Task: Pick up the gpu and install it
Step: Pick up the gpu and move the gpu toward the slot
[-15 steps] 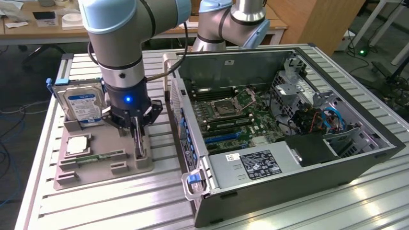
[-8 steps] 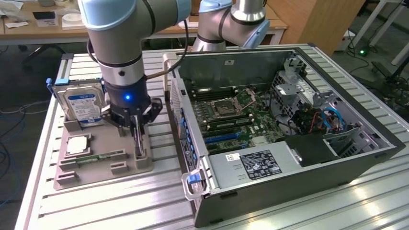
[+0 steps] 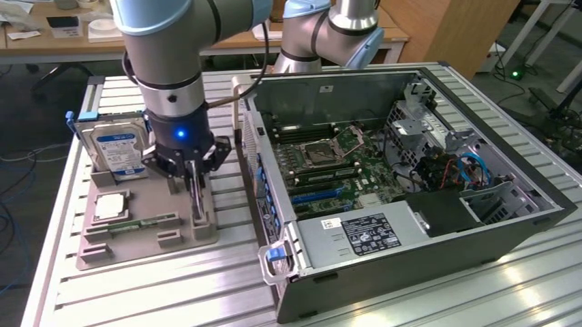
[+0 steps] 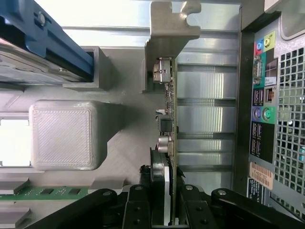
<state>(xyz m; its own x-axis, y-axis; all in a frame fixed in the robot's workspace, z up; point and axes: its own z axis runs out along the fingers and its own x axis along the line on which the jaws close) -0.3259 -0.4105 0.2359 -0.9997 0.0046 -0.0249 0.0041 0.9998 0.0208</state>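
gpu (image 4: 170, 109) on edge in grey holder tray (image 3: 136, 253) on slatted table (image 3: 163, 300), between hard drive (image 3: 118, 146) and open PC case (image 3: 437, 225), near case's rear panel. Pinched from above by claw (image 3: 193, 174), one finger per face.

Exterior high, oblique; wrist close, facing down; share gpu (image 4: 167, 125).

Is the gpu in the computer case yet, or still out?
Out: the gpu stands on edge in the grey parts holder beside the open computer case, the gripper closed on it.
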